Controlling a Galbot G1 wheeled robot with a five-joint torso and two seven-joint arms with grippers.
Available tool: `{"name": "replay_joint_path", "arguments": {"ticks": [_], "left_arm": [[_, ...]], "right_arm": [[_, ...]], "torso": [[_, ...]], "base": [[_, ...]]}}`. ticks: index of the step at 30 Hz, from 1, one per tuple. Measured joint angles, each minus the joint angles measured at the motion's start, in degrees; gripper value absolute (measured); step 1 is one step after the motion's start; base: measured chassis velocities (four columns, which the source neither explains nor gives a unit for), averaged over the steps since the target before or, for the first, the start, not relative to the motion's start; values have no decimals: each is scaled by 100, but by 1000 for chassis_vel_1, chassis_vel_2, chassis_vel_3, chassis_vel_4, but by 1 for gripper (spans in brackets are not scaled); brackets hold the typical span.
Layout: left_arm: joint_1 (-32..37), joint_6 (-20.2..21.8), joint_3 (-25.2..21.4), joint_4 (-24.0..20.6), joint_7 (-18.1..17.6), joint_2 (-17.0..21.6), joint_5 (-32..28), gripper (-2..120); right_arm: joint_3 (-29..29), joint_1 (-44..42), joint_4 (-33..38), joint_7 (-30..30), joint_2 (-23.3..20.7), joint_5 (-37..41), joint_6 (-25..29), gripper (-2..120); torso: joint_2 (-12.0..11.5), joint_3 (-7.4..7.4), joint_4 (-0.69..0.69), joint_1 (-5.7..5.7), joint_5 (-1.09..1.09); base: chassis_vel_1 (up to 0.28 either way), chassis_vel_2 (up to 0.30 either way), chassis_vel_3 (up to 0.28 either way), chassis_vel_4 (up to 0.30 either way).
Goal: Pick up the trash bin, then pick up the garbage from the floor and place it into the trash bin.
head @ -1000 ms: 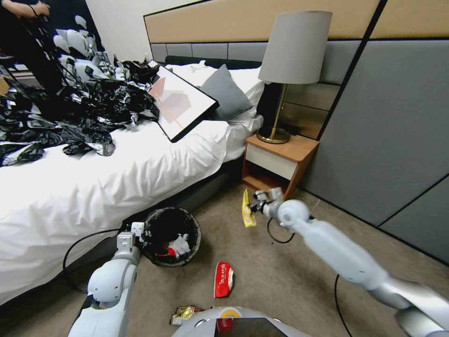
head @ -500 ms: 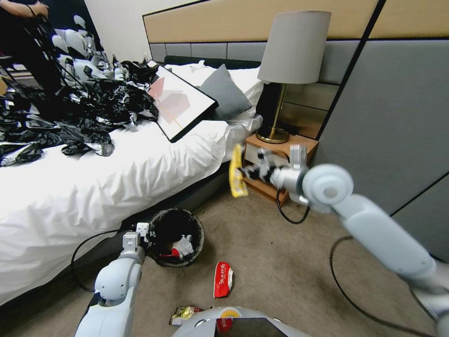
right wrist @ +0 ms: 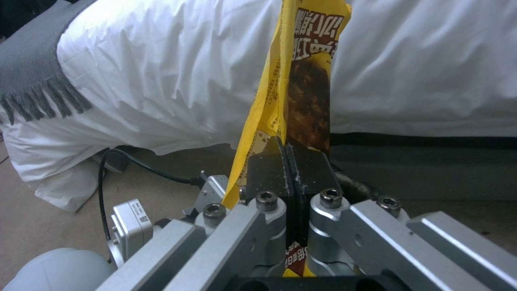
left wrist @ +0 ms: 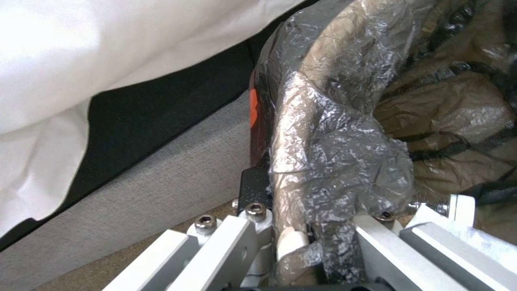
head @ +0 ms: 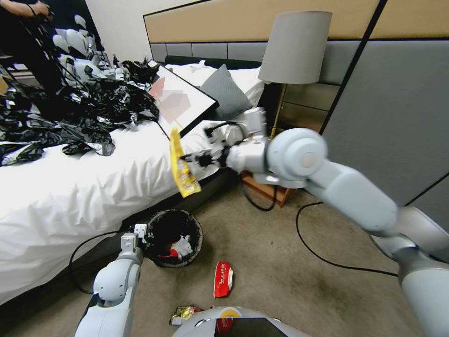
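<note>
The trash bin, lined with a crinkled black bag, stands on the carpet beside the bed, with some litter inside. My left gripper is shut on its left rim; the left wrist view has the bagged rim pinched in the left gripper. My right gripper is shut on a yellow snack wrapper, hanging in the air above the bin in front of the bed's side. The right wrist view shows that wrapper clamped in the right gripper. A red-and-white wrapper and a gold foil wrapper lie on the floor.
The white bed carries a heap of black plastic bags, a framed picture and a grey pillow. A wooden nightstand with a lamp stands behind my right arm. Black cables trail over the carpet.
My right arm has carried the yellow wrapper up and to the left, from low near the nightstand to high above the bin. The left gripper and the bin have stayed put.
</note>
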Motion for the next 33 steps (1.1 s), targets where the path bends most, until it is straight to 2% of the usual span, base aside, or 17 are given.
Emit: {"name": "replay_joint_path", "arguments": {"ticks": [13, 23, 31, 32, 33], "left_arm": [[-37, 0, -24, 87, -3, -28, -10, 0], [-52, 0, -40, 120, -3, -22, -23, 0], [-20, 0, -67, 120, 0, -12, -41, 0], [-16, 0, -69, 120, -1, -12, -42, 0], [-16, 0, -69, 120, -1, -12, -42, 0]], "right_arm": [[-776, -402, -497, 21, 536, -455, 0, 0], [-1111, -500, -924, -9, 793, -835, -14, 0], [-1156, -529, -1001, -34, 794, -996, -88, 23], [-1164, -534, -1013, -39, 784, -1046, -94, 30], [-1164, -534, -1013, -39, 784, -1046, -94, 30]], "torso": [[0, 0, -3, 0, 0], [0, 0, -2, 0, 0], [0, 0, -2, 0, 1], [0, 0, -2, 0, 1], [0, 0, -2, 0, 1]], "base": [[0, 0, 0, 0], [0, 0, 0, 0], [0, 0, 0, 0], [0, 0, 0, 0], [0, 0, 0, 0]]}}
